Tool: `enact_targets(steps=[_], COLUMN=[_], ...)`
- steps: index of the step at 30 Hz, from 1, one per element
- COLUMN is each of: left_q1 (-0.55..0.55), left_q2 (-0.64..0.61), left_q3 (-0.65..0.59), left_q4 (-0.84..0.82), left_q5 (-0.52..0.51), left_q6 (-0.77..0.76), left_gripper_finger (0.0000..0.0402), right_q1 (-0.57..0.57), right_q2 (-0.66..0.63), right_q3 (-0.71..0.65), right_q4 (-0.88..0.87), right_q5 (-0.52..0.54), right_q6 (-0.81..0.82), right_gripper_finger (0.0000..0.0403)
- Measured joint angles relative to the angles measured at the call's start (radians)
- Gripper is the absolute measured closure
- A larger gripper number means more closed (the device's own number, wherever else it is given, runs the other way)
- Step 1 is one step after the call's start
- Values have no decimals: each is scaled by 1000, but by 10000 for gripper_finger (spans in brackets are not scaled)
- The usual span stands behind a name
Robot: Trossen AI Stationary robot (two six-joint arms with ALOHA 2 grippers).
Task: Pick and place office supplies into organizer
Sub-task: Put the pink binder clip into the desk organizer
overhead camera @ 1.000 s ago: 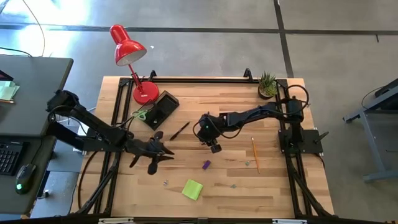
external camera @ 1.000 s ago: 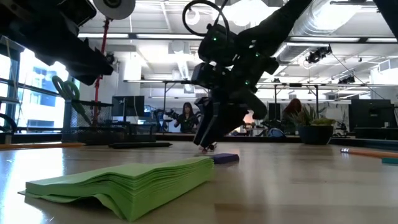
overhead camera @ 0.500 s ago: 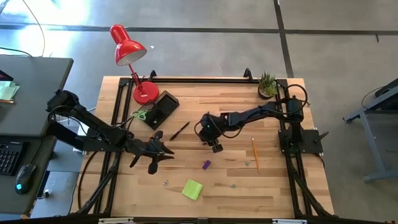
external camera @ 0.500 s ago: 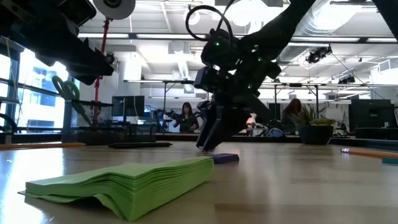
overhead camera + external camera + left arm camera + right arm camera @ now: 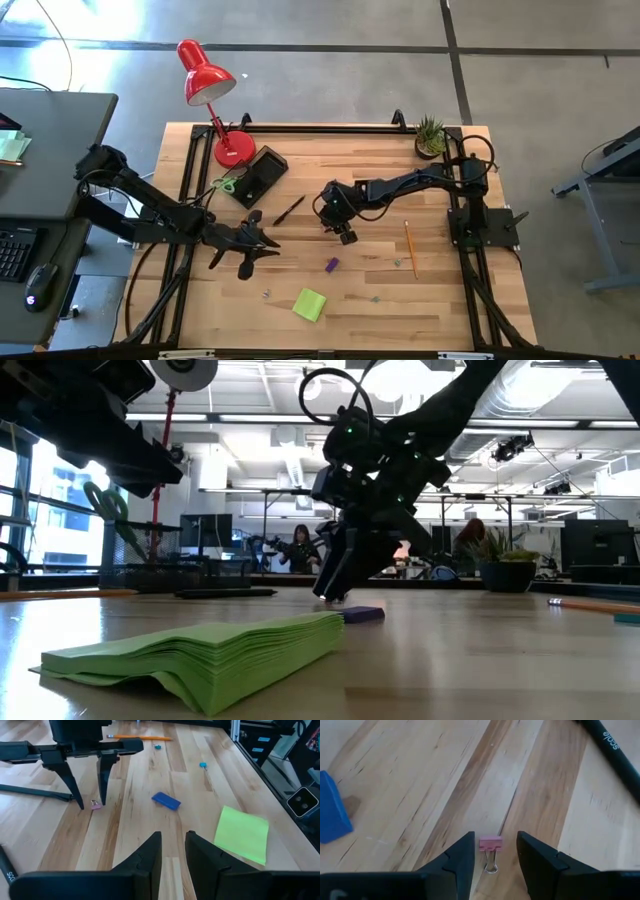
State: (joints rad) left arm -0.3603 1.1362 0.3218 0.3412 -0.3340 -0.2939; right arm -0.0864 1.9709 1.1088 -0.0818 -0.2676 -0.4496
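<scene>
My right gripper (image 5: 346,238) stands open near the table's middle, its fingers pointing steeply down. A small pink binder clip (image 5: 490,843) lies on the wood between the two fingers (image 5: 461,851), with a gap on each side. In the left wrist view the same clip (image 5: 95,806) lies by those fingertips. My left gripper (image 5: 268,244) waits open to the left, holding nothing. The black organizer (image 5: 258,175) sits at the far left with green-handled scissors (image 5: 226,185) standing in it. Loose on the table lie a dark pen (image 5: 288,210), a purple piece (image 5: 331,265), a lime-green sticky-note pad (image 5: 310,304) and an orange pencil (image 5: 409,245).
A red desk lamp (image 5: 210,90) stands at the far left corner and a small potted plant (image 5: 430,135) at the far right. Tiny clips (image 5: 267,294) lie near the front edge. Black rails (image 5: 190,190) run along both sides of the table.
</scene>
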Motion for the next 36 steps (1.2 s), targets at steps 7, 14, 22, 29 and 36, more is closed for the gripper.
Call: enact_targets(steps=[7,14,22,29,36], left_q1=[0,0,0,0,0], left_q2=[0,0,0,-69,-279], left_q3=[0,0,0,0,1], left_q4=[-10,-31,-31,-38,-157], left_q5=[0,0,0,6,6], left_q6=[-9,-19,-26,-11,12], left_gripper_finger=[328,328,328,328,328], right_q1=[0,1,1,-7,-63], right_q2=[20,19,13,5,16], right_q3=[1,1,5,102,293], right_q4=[4,6,-6,32,99], right_q5=[-4,6,8,40,39], right_q6=[4,4,3,-15,-49], right_gripper_finger=[298,331,357,341,353])
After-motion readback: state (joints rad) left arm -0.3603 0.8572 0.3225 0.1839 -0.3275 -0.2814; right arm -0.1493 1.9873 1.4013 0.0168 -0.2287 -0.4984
